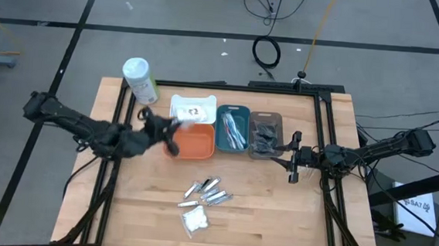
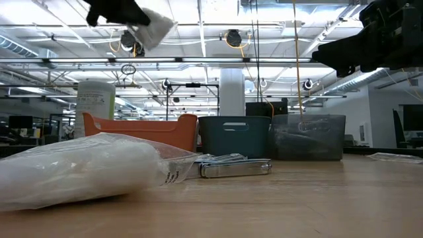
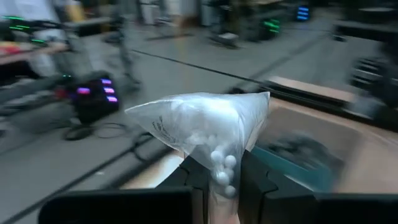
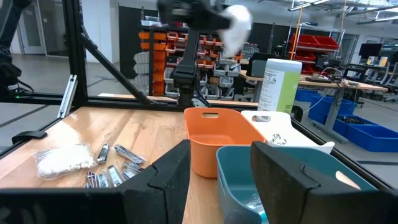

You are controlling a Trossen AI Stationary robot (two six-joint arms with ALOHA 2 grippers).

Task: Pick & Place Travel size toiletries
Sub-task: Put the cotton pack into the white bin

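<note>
We see a white packet [image 3: 205,124] pinched by its lower edge in the left gripper [image 3: 217,180], lifted clear of the tabletop above the orange tray [image 1: 192,142] and white tray [image 1: 193,109], probably on its way to a tray. Nail clippers and another packet [image 1: 194,220] wait toward the tabletop's front edge. The right gripper [image 1: 295,155] waits beside the grey tray [image 1: 265,134], fingers apart and empty.
</note>
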